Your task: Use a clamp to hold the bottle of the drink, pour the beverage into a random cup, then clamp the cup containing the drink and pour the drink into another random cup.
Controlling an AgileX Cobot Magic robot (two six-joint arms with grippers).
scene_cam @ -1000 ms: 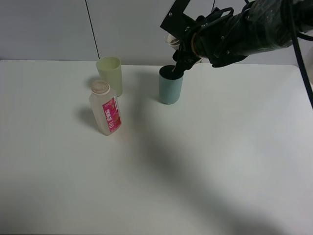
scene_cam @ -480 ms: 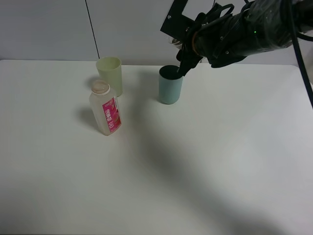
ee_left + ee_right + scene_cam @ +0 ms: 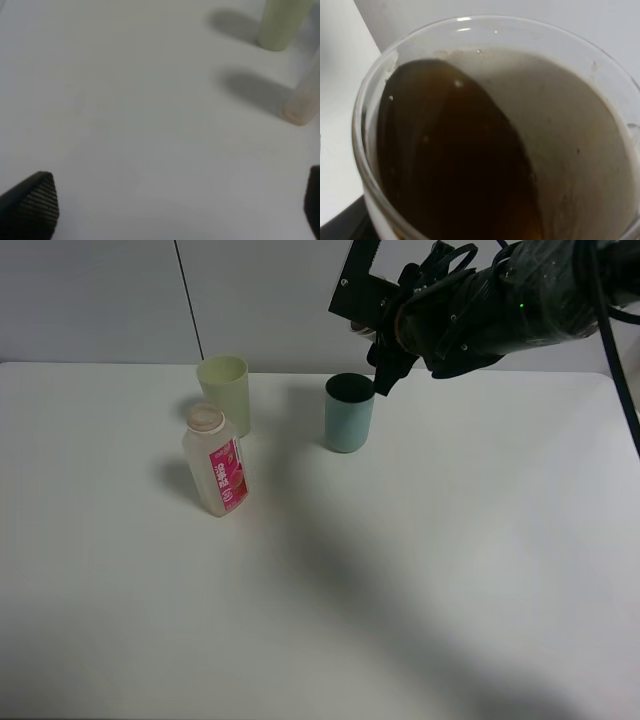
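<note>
White tabletop (image 3: 480, 570) runs back to a pale grey wall crossed by one dark vertical seam. Near the left rear, the bottle (image 3: 215, 472) stands upright and uncapped, its pink-red label facing the camera, and the pale yellow-green cup (image 3: 224, 392) stands just behind it, close but apart. To their right the teal cup (image 3: 349, 412) stands upright with its mouth open. The right gripper (image 3: 382, 352) hangs just above and slightly right of that mouth, its fingers closed on the translucent cup (image 3: 570, 125), of which the high view shows only a pale sliver of rim beside the black fingers. The right wrist view looks straight into this cup: it is tilted, and the brown beverage (image 3: 455, 165) lies pooled against one side of the wall, short of the rim. The left gripper (image 3: 172, 207) hovers high over bare table with its jaws spread wide and nothing between them; the bases of the bottle and the yellow-green cup sit well beyond it.
</note>
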